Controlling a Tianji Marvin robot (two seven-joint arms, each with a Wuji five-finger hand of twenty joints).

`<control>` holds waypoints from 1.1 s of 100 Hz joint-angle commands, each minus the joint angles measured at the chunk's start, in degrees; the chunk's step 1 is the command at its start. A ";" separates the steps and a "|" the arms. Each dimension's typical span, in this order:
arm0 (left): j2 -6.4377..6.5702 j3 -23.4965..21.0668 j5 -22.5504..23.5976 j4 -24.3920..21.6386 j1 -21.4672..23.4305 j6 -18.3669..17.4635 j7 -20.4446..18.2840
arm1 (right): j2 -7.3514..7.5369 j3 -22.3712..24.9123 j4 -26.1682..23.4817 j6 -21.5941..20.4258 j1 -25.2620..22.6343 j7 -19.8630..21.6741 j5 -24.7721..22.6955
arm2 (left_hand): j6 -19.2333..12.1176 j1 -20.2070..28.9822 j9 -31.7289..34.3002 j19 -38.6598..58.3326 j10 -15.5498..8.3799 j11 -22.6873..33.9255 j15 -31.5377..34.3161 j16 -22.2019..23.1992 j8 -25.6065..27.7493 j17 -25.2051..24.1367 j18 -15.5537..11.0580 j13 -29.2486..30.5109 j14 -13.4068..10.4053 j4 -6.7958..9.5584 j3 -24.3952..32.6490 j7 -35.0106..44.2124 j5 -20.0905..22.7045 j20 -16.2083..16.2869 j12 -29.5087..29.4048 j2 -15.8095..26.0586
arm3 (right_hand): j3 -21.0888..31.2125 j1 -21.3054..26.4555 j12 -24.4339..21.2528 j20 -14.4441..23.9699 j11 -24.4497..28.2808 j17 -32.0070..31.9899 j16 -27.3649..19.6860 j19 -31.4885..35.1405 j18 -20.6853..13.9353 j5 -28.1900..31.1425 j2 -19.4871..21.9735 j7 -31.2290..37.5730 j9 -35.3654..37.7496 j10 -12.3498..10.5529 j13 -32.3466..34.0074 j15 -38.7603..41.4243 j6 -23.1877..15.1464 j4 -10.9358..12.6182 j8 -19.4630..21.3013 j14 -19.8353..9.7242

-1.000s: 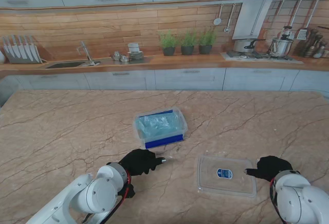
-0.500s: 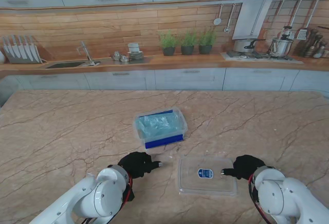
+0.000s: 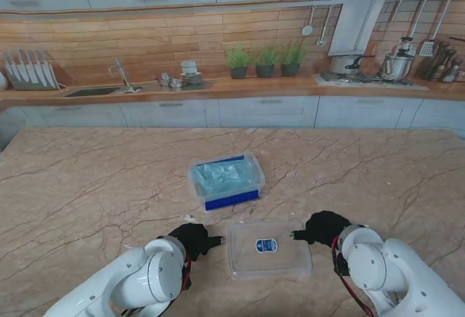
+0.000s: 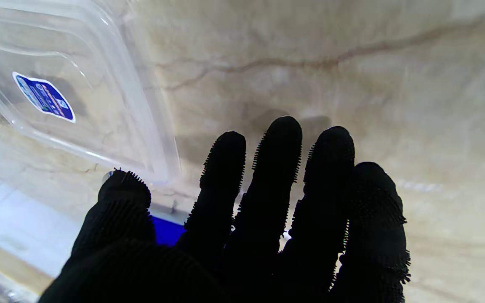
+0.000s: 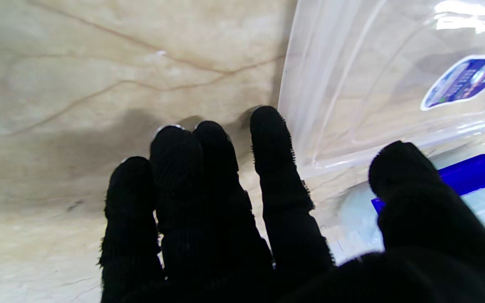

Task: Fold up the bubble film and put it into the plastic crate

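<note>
Going from the left across the stand's view: the left robot hand (image 3: pixel 193 238) rests low over the marble tabletop (image 3: pixel 87 179), fingers stretched out and a little spread, clamped on nothing; its wrist view shows the fingertips (image 4: pixel 280 139) near or on the stone, with the thumb close to a corner of the clear lid (image 3: pixel 269 247), though whether the thumb touches the rim I cannot tell.

The clear lid lies flat on the tabletop between the two hands, its small blue label facing up; it is not on the crate.

Farther from me, near the middle of the tabletop, sits the plastic crate (image 3: pixel 226 180) with its blue clasps; the bubble film (image 3: pixel 221 174) already lies inside it as a pale, bunched mass, apparently folded down to fit within the walls; how neatly it is folded is too small to tell.

On the right, the right robot hand (image 3: pixel 320 227) is at the lid's right edge, fingers extended and holding nothing; its wrist view shows the index finger (image 5: pixel 270 139) just beside the lid's rim.

By my reading, the named work is essentially finished: film folded and in the crate; what seems left is only the lid, which both hands flank and which has yet to be lifted and seated on the crate.
</note>
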 commanded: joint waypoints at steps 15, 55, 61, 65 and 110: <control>1.54 3.62 -2.80 -1.53 -3.64 4.03 -5.17 | -0.43 -1.95 -0.18 0.45 1.53 0.69 0.79 | 2.15 -3.80 -2.88 -1.43 2.76 -2.63 -1.99 -1.40 -3.74 -3.22 0.26 -3.83 3.67 0.94 -1.47 -4.52 0.77 -0.22 -1.66 5.29 | -1.03 1.85 -0.38 2.56 1.01 -0.69 -0.49 4.86 -2.99 -0.78 4.31 -1.10 -0.12 6.34 1.34 0.33 -0.89 2.30 -0.15 4.09; 1.98 9.24 -5.73 1.12 -9.15 9.45 -5.25 | -0.78 -5.38 1.31 -0.52 4.24 -1.08 5.04 | 4.27 -2.71 -4.13 -1.50 2.69 -2.05 -1.74 -1.56 -10.49 -3.25 0.25 -4.24 3.33 1.20 -1.23 -12.93 -1.42 -0.21 -1.56 3.17 | -0.76 1.84 -0.18 2.72 1.94 0.77 -0.41 6.20 -2.82 0.43 3.86 -0.45 1.17 6.39 2.97 1.43 -0.78 2.41 -0.08 4.06; 1.85 9.07 -6.23 1.32 -9.13 9.43 -5.18 | -0.79 -5.66 1.31 -0.47 4.43 -1.05 5.40 | 4.59 -2.70 -4.38 -1.40 2.52 -1.58 -1.55 -1.42 -13.01 -3.16 0.09 -4.19 3.26 1.19 -1.21 -16.20 -1.51 -0.23 -1.37 2.98 | -0.70 1.84 -0.19 2.69 1.96 0.74 -0.44 6.24 -2.80 0.38 3.84 -0.47 1.18 6.46 2.95 1.46 -0.78 2.43 -0.11 4.10; 1.68 8.91 -6.56 1.39 -9.02 9.54 -4.89 | -0.80 -5.94 1.44 -0.48 4.67 -1.04 5.68 | 4.69 -2.66 -4.50 -1.45 2.53 -1.46 -1.57 -1.40 -13.91 -3.23 0.19 -4.31 3.26 1.19 -1.19 -17.46 -1.37 -0.27 -1.33 2.91 | -0.66 1.83 -0.19 2.68 1.99 0.85 -0.45 6.32 -2.77 0.32 3.84 -0.53 1.22 6.45 3.04 1.52 -0.71 2.44 -0.16 4.16; 2.42 8.44 -5.52 0.83 -9.47 11.63 -5.50 | -1.08 -10.84 3.62 1.43 9.50 -1.18 10.16 | 4.91 -2.29 -5.15 -1.80 2.61 -1.65 -2.03 -1.46 -15.68 -3.82 0.03 -4.99 3.15 1.23 -1.13 -19.96 -1.06 -0.46 -1.49 2.77 | -0.44 1.73 -0.29 2.44 1.97 0.90 -0.67 6.50 -2.93 -0.16 3.57 -2.09 0.97 6.44 2.99 1.58 -0.25 2.52 -1.26 3.94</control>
